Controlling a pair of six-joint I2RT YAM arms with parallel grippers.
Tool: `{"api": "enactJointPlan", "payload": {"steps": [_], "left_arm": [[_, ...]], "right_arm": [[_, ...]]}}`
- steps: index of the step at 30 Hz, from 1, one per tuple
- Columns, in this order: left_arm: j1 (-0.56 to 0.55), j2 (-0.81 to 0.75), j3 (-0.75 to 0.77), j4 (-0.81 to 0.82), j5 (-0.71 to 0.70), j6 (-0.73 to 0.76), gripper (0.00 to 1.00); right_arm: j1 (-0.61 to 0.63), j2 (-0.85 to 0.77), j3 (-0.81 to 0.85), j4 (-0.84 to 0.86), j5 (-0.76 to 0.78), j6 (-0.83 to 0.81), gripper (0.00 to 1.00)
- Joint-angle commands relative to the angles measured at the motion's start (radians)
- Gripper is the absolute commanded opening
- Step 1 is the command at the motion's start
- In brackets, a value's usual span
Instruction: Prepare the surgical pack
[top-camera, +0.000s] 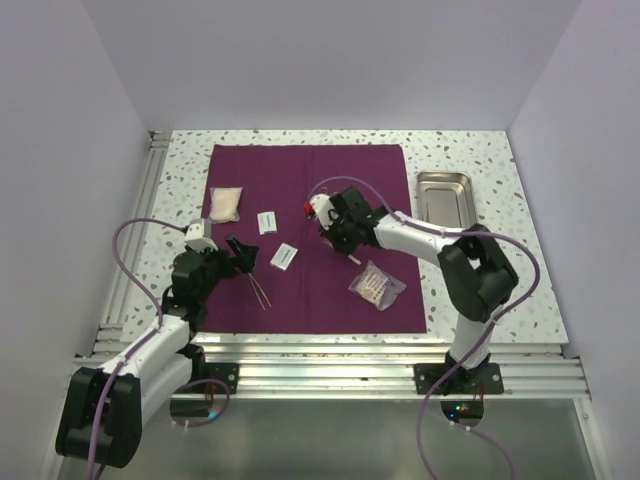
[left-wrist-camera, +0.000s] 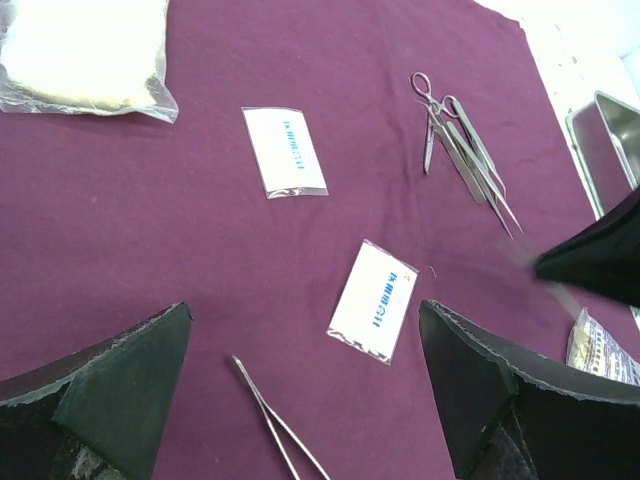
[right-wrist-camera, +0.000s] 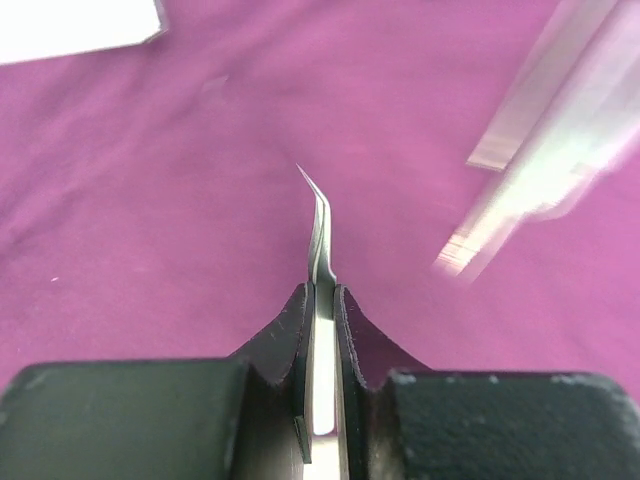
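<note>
The plum-maroon drape lies spread flat on the table. My right gripper hovers over its middle, shut on a scalpel whose tip points down at the cloth; the jaws press flat on both sides of it. My left gripper is open and empty, low over the drape's left part. Thin steel tweezers lie between its fingers, and a small white packet lies just ahead.
On the drape lie a gauze packet, a second white packet, scissors with forceps and a clear bag of swabs. A steel tray stands on the table to the right of the drape.
</note>
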Motion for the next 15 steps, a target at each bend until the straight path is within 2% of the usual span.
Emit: {"api": "enactJointPlan", "payload": {"steps": [1,3,9,15], "left_arm": [[-0.006,-0.004,0.024,0.025,0.010,0.023,1.00],[-0.006,-0.003,0.024,0.026,0.013,0.021,1.00],[-0.006,-0.003,0.026,0.028,0.018,0.021,1.00],[-0.006,-0.004,0.026,0.023,0.013,0.023,1.00]], "right_arm": [[-0.108,-0.157,0.024,0.052,-0.017,0.119,0.00],[-0.189,-0.185,0.038,0.049,-0.006,0.172,0.00],[-0.358,-0.190,0.134,-0.029,0.240,0.254,0.00],[-0.514,-0.105,0.245,-0.140,0.307,0.356,0.00]]}}
